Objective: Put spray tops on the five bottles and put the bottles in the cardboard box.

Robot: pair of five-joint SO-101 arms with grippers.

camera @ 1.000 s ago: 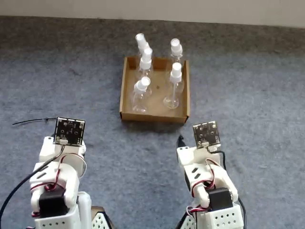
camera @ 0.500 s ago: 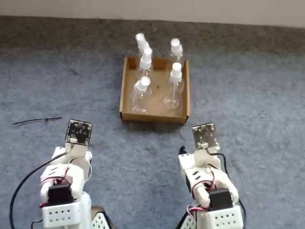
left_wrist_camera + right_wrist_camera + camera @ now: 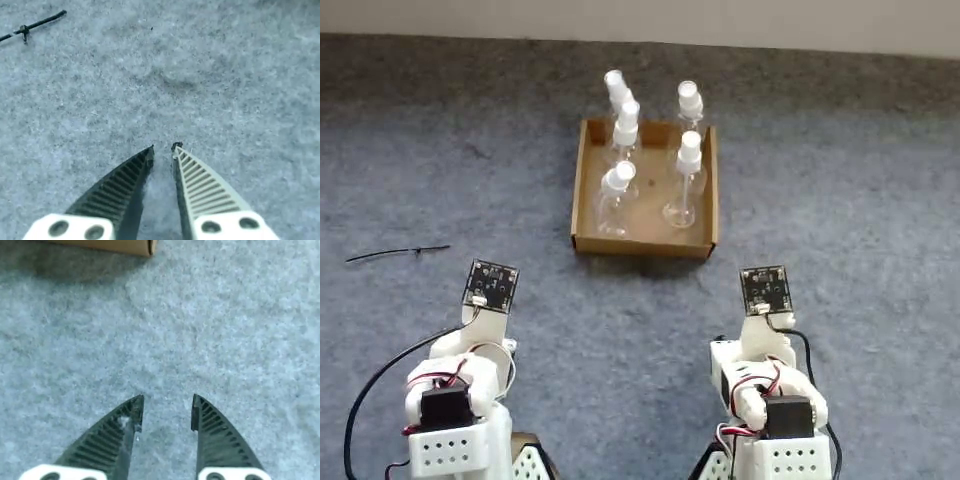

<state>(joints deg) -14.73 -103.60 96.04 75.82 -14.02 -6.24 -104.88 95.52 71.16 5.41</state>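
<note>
The cardboard box (image 3: 588,200) stands on the grey carpet at the middle back. Inside it stand several clear bottles, each with a white spray top, such as one at the front left (image 3: 618,190) and one at the right (image 3: 687,165). Both arms are folded back near the front edge, well short of the box. My left gripper (image 3: 162,148) hovers over bare carpet, fingers a narrow gap apart with nothing between them. My right gripper (image 3: 166,407) is open wider and empty, just in front of the box's corner (image 3: 125,246).
A thin black cable tie (image 3: 398,253) lies on the carpet left of the box and shows beyond the left gripper as cable tie (image 3: 30,25). A pale wall strip runs along the far edge.
Both arms have drawn back toward the front edge, away from the box. The left arm's wrist also shifted a little to the right. Box and bottles have not moved.
</note>
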